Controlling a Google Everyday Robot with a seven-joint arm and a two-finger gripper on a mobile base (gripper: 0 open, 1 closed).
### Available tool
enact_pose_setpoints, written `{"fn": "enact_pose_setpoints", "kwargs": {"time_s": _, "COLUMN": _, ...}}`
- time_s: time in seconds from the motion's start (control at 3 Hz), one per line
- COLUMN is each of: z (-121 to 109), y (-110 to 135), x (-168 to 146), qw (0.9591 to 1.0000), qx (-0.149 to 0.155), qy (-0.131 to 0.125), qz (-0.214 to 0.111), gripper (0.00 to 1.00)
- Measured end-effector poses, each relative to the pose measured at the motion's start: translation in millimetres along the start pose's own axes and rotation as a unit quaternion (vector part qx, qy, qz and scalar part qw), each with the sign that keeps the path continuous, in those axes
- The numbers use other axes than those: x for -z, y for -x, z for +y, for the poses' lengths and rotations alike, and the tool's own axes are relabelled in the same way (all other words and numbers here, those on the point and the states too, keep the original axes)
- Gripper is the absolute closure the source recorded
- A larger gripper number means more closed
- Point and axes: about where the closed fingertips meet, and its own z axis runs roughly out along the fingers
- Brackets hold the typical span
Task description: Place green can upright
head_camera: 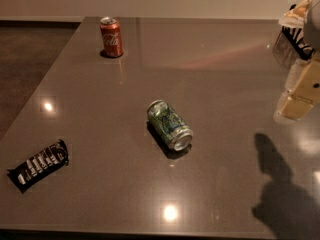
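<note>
The green can (169, 125), with a green and white label and silver ends, lies on its side near the middle of the dark grey table (215, 79). One silver end points toward the front right. My gripper (296, 100) hangs above the table at the right edge of the camera view, well to the right of the can and apart from it. It holds nothing that I can see.
A red cola can (111, 36) stands upright at the back left. A black snack bar wrapper (39, 165) lies at the front left. A black wire holder (291, 40) with packets stands at the back right. My arm's shadow (280, 189) falls at the front right.
</note>
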Motion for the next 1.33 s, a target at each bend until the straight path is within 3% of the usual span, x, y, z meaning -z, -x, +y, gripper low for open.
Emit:
{"fn": "enact_pose_setpoints", "kwargs": {"time_s": 0.33, "z": -1, "y": 3, "x": -1, "qw": 1.0000, "qx": -0.004, "qy": -0.001, "qz": 0.006, "gripper": 0.00}}
{"fn": "enact_pose_setpoints", "kwargs": {"time_s": 0.67, "z": -5, "y": 17, "x": -3, "qw": 0.9990, "qx": -0.022, "qy": -0.006, "qz": 0.037, "gripper": 0.00}}
{"fn": "enact_pose_setpoints", "kwargs": {"time_s": 1.0, "z": -4, "y": 54, "x": -29, "qw": 0.9975, "qx": -0.036, "qy": 0.006, "qz": 0.060, "gripper": 0.00}}
{"fn": "enact_pose_setpoints", "kwargs": {"time_s": 1.33, "z": 0, "y": 80, "x": -62, "qw": 0.9933, "qx": -0.081, "qy": 0.023, "qz": 0.079, "gripper": 0.00}}
